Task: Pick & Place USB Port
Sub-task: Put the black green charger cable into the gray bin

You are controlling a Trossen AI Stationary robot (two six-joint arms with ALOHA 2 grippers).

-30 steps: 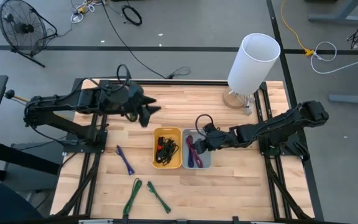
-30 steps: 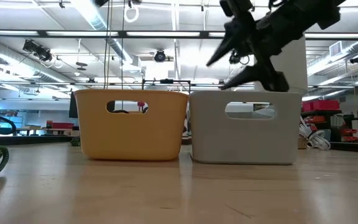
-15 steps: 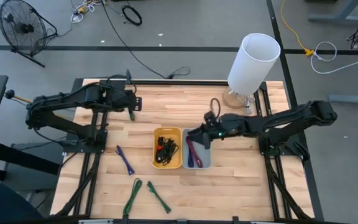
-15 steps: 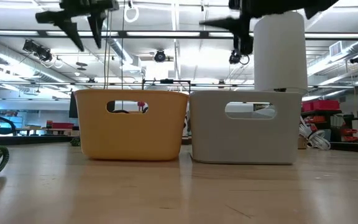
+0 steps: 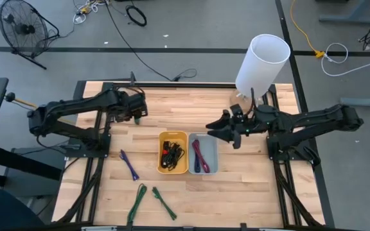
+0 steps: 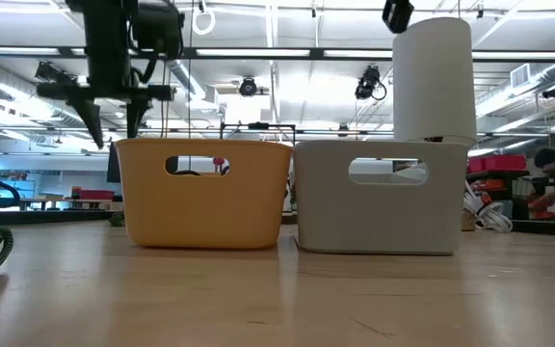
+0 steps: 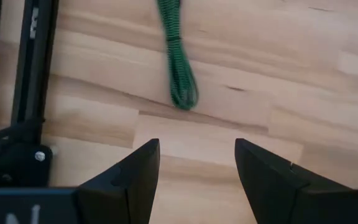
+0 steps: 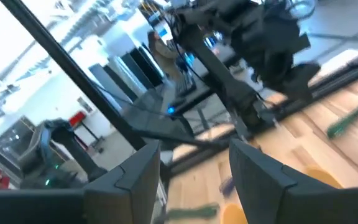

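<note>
Right hand point(image 5: 222, 126) pulled back from grey bin point(image 5: 203, 154) since earlier frame, now released, empty, above bench point(image 5: 249, 179) beside bin's far corner. Left hand point(image 5: 135, 112) spread, empty, over green cable point(image 7: 178, 74) near bench's far left. Purple cable point(image 5: 200, 156) lies in grey bin; yellow bin point(image 5: 172, 152) alongside.

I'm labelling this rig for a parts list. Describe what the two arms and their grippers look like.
Both arms are black and jointed, built of slim links. The left gripper ends in two flat, dark, tapering fingers. The right gripper has the same dark two-finger form, with a thin black cable looping above the wrist.
</note>
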